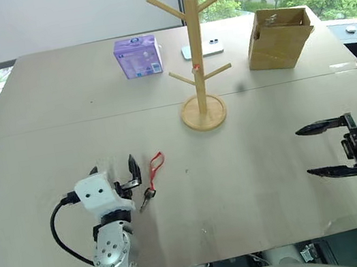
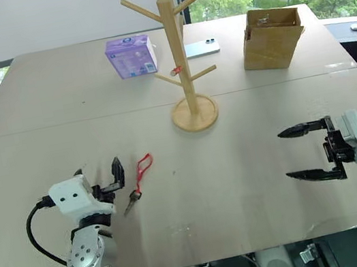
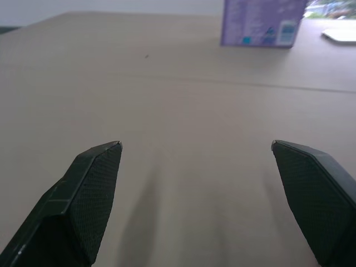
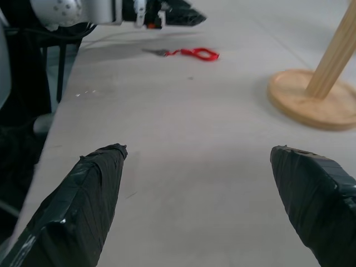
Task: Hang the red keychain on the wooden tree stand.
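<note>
Black-fingered and spread wide with nothing between its fingers, the left gripper (image 1: pixel 121 175) sat at the lower left of the left eye view, pointing up the frame over the pale grey table (image 1: pixel 256 182). Just to its right lay the red keychain (image 1: pixel 152 174), a thin red cord loop flat on the table with its small silver key at the lower end, beside the fingertip but not between the fingers. Further right and higher, at the frame's centre, stood the wooden tree stand (image 1: pixel 198 68), a light-wood post on a round disc base with angled pegs, well apart from the cord. At the far right the right gripper (image 1: pixel 328 148) was likewise wide apart and empty, pointing leftward. A good pickup would probably mean shifting the left gripper rightward until the cord lay between its fingers, then pinching near the loop's middle so an open bight stayed free for a peg.
</note>
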### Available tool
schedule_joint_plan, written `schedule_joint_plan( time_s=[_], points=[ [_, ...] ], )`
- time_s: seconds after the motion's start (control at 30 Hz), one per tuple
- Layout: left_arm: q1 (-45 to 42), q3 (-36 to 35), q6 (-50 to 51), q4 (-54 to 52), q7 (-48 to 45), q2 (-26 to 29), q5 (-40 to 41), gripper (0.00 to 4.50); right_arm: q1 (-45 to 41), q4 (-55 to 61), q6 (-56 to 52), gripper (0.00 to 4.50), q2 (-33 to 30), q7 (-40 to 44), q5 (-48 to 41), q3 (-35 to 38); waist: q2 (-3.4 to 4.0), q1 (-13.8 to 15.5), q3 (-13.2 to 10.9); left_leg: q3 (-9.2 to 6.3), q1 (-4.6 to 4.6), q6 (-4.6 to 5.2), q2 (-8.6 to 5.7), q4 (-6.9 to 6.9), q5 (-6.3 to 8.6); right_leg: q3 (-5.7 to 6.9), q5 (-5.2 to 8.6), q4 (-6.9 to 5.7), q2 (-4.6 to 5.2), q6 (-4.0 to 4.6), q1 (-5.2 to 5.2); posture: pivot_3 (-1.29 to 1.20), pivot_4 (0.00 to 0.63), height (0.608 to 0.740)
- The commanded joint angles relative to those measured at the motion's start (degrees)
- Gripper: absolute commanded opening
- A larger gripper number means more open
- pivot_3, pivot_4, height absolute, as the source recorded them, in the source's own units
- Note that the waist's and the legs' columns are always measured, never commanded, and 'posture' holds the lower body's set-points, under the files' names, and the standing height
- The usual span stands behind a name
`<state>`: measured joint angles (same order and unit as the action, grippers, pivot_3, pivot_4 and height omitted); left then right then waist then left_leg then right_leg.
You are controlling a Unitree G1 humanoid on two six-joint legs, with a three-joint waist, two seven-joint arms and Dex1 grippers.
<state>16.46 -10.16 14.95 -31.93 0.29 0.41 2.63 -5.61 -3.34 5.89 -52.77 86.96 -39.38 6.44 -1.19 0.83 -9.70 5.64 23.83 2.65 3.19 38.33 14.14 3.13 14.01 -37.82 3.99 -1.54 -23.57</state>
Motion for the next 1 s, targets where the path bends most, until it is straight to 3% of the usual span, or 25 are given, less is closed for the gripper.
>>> schedule_joint_plan(
  time_s=[0.03,0.23,0.6,1.0],
  points=[
    [2.55,4.51,9.64,-9.54,-0.64,1.65,-1.54,4.5,-0.68,-0.96,2.9,4.45,0.72,5.54,0.08,0.25,-0.03,0.07,-0.02,0.0,0.01,0.0,-0.01,0.0,0.0,0.02,0.0,0.02,0.02,0.0,0.0,0.0,0.15,0.74],
    [2.19,7.04,18.8,-16.05,-7.11,8.5,1.33,4.5,1.61,2.74,1.72,4.45,2.31,5.5,-1.16,0.66,-0.04,0.0,-0.03,-0.06,-0.01,0.0,0.01,0.01,0.0,0.06,0.02,-0.01,0.02,0.02,0.0,0.0,0.15,0.74],
    [6.79,3.03,17.6,-15.13,-18.96,19.79,7.13,4.5,4.63,4.43,1.51,4.45,2.09,5.4,-1.98,2.05,-0.03,0.0,-0.02,-0.06,-0.02,0.0,0.02,0.01,0.0,0.04,0.11,-0.02,0.04,0.2,0.0,0.0,0.15,0.74],
    [1.79,5.24,20.31,-9.38,-15.87,18.98,5.34,4.5,4.09,4.71,1.23,4.45,3.88,3.66,-1.4,2.1,-0.01,0.05,-0.01,-0.06,-0.02,0.0,0.0,0.02,0.0,0.04,0.01,-0.04,0.04,0.04,0.01,0.0,0.15,0.74]
  ],
)
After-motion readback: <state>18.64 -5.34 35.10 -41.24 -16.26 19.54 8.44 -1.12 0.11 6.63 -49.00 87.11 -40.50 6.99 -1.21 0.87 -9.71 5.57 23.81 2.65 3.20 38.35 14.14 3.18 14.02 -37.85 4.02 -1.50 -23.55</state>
